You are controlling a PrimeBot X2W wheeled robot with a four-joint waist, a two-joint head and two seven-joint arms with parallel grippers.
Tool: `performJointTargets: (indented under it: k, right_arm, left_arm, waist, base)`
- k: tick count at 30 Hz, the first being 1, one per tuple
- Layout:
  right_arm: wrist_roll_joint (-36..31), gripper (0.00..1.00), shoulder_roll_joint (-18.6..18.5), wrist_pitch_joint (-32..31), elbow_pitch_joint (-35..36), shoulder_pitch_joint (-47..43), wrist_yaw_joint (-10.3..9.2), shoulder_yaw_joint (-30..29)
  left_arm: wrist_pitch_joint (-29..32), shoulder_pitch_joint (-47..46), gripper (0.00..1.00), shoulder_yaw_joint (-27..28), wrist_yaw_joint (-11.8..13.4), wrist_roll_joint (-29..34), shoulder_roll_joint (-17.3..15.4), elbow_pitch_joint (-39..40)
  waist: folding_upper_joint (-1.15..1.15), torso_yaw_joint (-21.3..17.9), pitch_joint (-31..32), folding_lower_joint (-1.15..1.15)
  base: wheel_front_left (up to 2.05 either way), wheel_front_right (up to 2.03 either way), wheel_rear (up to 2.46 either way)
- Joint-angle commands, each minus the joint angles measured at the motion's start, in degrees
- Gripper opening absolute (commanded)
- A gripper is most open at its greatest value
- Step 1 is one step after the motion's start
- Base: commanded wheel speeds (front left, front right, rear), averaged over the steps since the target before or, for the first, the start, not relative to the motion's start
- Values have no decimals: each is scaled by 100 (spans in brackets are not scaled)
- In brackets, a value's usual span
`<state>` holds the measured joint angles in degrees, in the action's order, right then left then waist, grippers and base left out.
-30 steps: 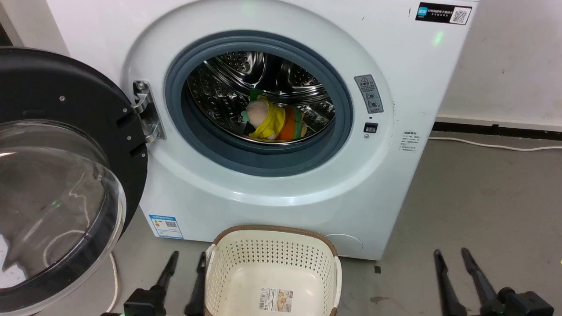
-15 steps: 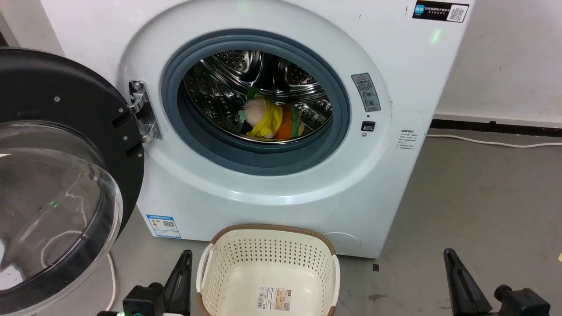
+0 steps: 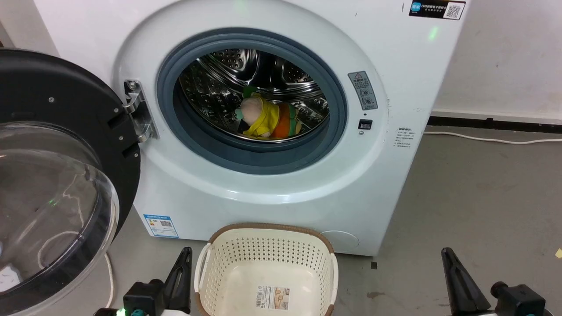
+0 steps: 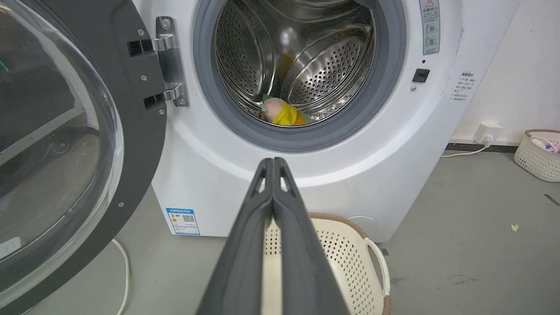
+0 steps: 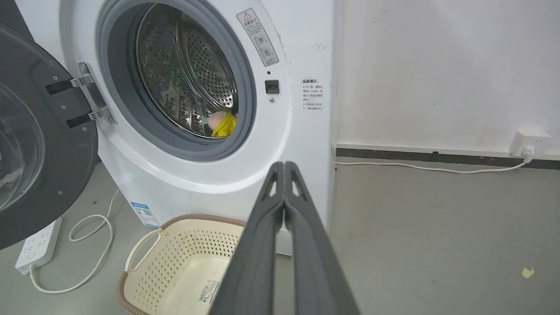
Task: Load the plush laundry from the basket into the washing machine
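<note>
The plush laundry [image 3: 265, 116], a pale pink figure in yellow beside an orange piece, lies inside the steel drum of the washing machine [image 3: 263, 193]. Its black-framed door [image 3: 66, 175] hangs wide open at the left. On the floor before the machine stands the cream basket [image 3: 268, 256], holding nothing but its label sticker. To the basket's left my left gripper [image 3: 186, 252] is shut on nothing; its fingers [image 4: 267, 175] are pressed together in the left wrist view. My right gripper [image 3: 445, 252] hangs over the floor on the right, also shut, with its fingers [image 5: 291, 175] touching.
A white power strip [image 5: 37, 245] and looped cable lie on the floor under the open door. A cable runs along the wall to a socket [image 5: 527, 142]. Another pale basket [image 4: 540, 153] stands far right by the wall. Grey floor spreads to the right.
Both grippers, open one second ago, have shut on nothing. The head camera has shifted slightly, so the whole picture sits a little differently. The plush and basket have not moved.
</note>
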<state>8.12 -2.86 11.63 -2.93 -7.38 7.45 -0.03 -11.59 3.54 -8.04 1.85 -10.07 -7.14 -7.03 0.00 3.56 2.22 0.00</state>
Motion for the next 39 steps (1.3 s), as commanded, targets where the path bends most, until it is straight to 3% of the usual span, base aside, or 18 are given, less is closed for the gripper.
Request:
performJointTargets:
  k: [1, 39]
  right_arm:
    - [-34, 0, 0, -33, 45, 128, 1, -1]
    - [-342, 0, -1, -480, 143, 369, 2, 0]
  left_arm:
    - [36, -68, 0, 43, -4, 64, 27, 48]
    - [480, -181, 0, 344, -75, 437, 185, 307]
  waist:
    - [0, -4, -3, 0]
    - [0, -143, -89, 0]
  base:
    - [0, 0, 0]
    - [0, 0, 0]
